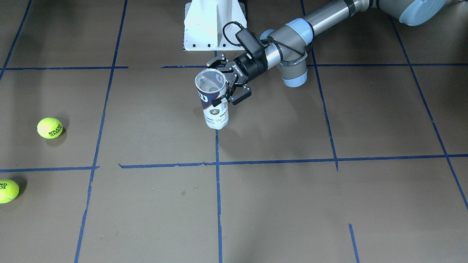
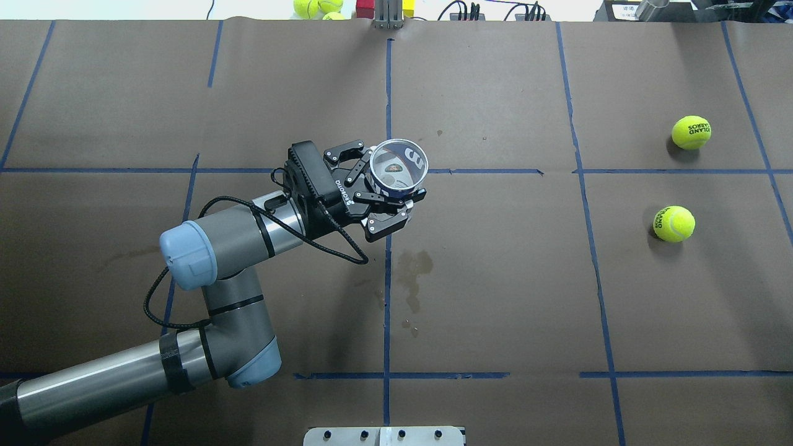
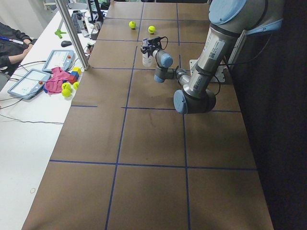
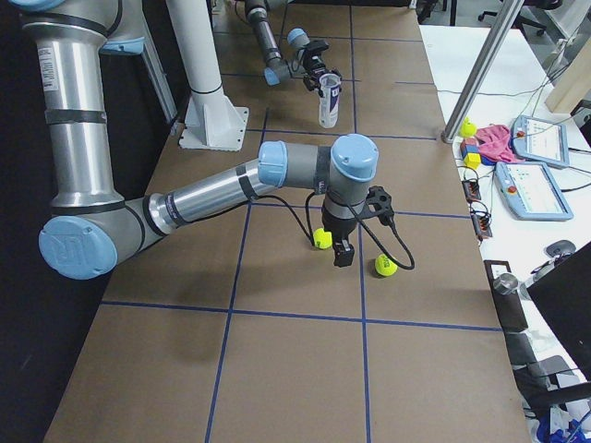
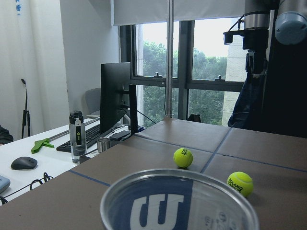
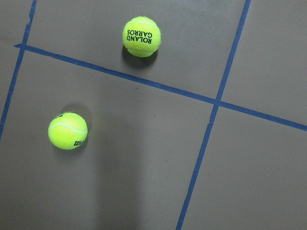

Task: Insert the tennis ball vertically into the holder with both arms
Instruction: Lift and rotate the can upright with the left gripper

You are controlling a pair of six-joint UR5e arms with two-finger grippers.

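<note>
The right gripper [image 4: 343,261], seen only from the right end of the table [image 4: 295,369], is not seen clearly enough to judge its opening. Picture edges cut off one tennis ball [image 1: 7,191] and the holder [image 5: 178,203] below its rim.

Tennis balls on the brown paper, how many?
2, both on the robot's right: the farther ball and the nearer ball. Extra balls lie beyond the far edge of the paper.

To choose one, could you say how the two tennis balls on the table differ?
The farther ball shows its Roland Garros print upward; the nearer ball shows print only at its edge. The farther lies beyond the blue tape line, the nearer before it. Both are yellow-green.
</note>
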